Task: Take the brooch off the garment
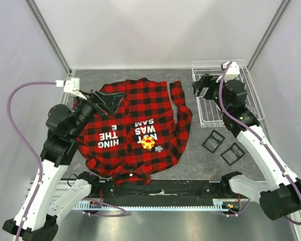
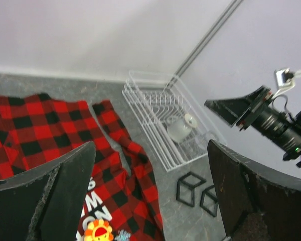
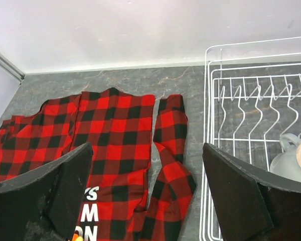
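Note:
The red-and-black plaid shirt [image 1: 135, 125] lies spread flat in the middle of the table, white lettering up. The small yellow, orange and red flower brooch [image 1: 148, 142] sits on it beside the letters, toward the collar. My left gripper [image 1: 114, 100] is open and empty, held above the shirt's far left part; in its wrist view [image 2: 150, 148] the brooch [image 2: 99, 230] shows at the bottom edge. My right gripper [image 1: 201, 88] is open and empty above the dish rack's left edge; its view [image 3: 146, 148] shows the shirt [image 3: 115, 130] and right sleeve.
A white wire dish rack [image 1: 243, 75] stands at the far right, a pale mug [image 2: 180, 128] inside it. Two black wire cube frames [image 1: 213, 140] [image 1: 233, 153] lie in front of the rack. A small bluish piece [image 1: 159, 148] sits next to the brooch.

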Controlling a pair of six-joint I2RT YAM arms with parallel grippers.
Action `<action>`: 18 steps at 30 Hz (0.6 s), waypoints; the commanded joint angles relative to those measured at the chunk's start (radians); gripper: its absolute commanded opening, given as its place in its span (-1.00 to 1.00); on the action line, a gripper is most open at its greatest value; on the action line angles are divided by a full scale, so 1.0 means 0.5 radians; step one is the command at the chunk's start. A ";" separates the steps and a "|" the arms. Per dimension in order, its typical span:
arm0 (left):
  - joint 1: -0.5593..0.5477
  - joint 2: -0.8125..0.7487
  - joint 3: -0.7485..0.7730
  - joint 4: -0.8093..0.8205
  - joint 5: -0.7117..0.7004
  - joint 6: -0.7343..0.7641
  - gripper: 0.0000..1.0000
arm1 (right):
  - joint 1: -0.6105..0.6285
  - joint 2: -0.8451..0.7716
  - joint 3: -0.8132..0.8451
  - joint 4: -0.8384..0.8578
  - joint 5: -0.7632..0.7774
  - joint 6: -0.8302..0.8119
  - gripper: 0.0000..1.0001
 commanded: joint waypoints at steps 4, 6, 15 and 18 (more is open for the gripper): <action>0.010 0.442 -0.086 -0.106 0.391 -0.018 0.98 | 0.259 0.402 0.220 0.034 0.041 0.043 0.96; 0.007 0.605 -0.116 -0.088 0.581 -0.027 0.98 | 0.385 0.641 0.336 0.022 -0.044 0.088 0.97; -0.216 1.031 -0.439 0.216 0.695 -0.036 0.75 | 0.833 0.834 0.129 0.343 -0.287 0.404 0.66; -0.348 1.169 -0.439 0.234 0.582 0.004 0.40 | 0.855 0.733 -0.181 0.499 -0.336 0.469 0.30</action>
